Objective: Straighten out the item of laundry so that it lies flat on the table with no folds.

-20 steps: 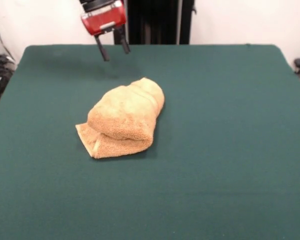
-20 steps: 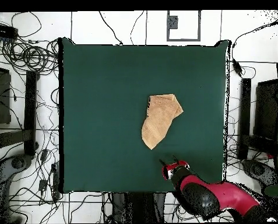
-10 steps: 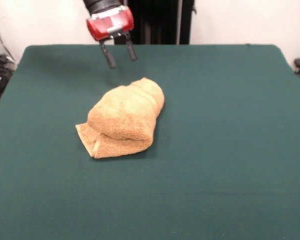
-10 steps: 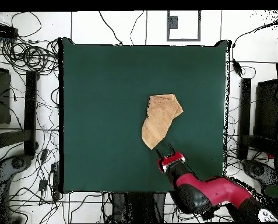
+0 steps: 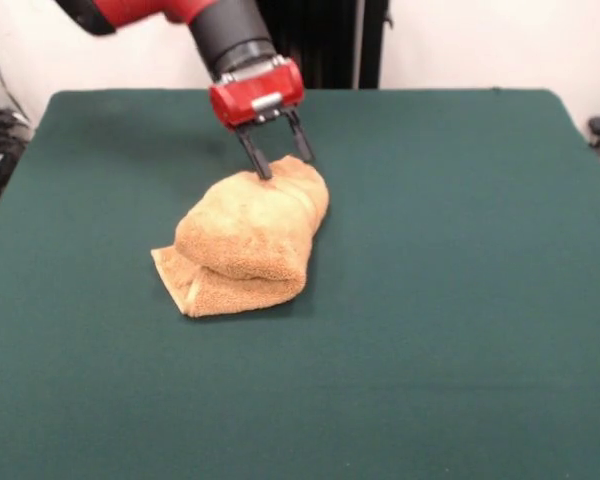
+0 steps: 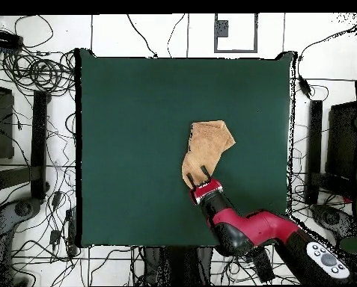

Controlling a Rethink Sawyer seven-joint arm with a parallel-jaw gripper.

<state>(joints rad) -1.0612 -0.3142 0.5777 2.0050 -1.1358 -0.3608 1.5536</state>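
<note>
The item of laundry (image 5: 250,240) is a golden-tan towel, folded over itself into a thick bundle left of the middle of the green table (image 5: 460,300). In the overhead view the towel (image 6: 207,146) lies right of the table's centre (image 6: 129,134). My gripper (image 5: 284,162) is open, its two dark fingers straddling the towel's far top end. Seen from overhead, the gripper (image 6: 197,174) sits over the towel's narrow lower tip, at the end of the red arm.
Broad bare green felt surrounds the towel on all sides. Cables and stands (image 6: 31,97) lie on the floor around the table, off its edges.
The gripper has come down and forward from above the far table edge to the towel's far end, staying open. The towel has not moved.
</note>
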